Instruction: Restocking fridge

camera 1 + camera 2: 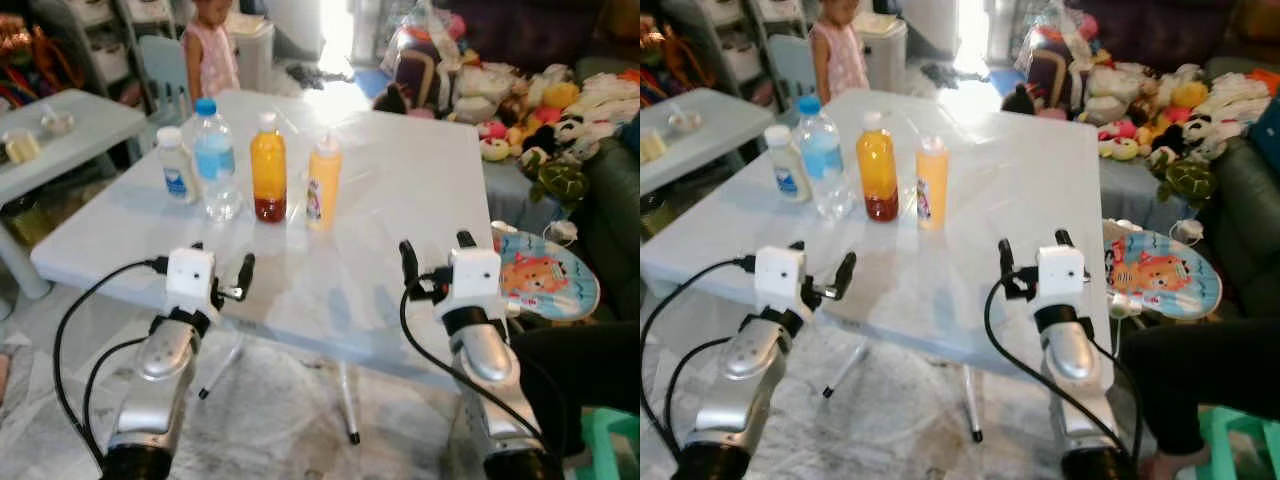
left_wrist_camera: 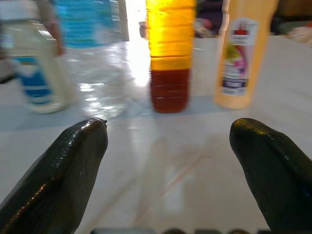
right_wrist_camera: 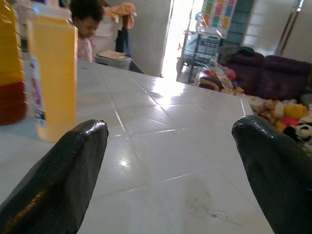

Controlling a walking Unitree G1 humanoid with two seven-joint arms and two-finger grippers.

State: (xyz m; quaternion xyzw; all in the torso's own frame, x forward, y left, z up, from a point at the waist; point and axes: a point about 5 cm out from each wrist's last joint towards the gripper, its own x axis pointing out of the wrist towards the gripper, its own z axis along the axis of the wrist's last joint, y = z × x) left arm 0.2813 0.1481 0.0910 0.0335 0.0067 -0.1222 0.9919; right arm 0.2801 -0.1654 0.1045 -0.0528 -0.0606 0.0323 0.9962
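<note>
Bottles beyond open left pincer

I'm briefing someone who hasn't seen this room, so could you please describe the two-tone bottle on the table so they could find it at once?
On the pale square table before the robot, four bottles stand in a row near its far left side. The two-tone bottle is third from the left, between the clear water bottle and the pale orange squeeze bottle. It alone is bright orange above and dark red at the base, with a white cap.

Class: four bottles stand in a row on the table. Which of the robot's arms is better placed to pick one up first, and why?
Probably the left. The open left gripper points at the row, facing the two-tone juice bottle; the right gripper faces bare table.
</note>
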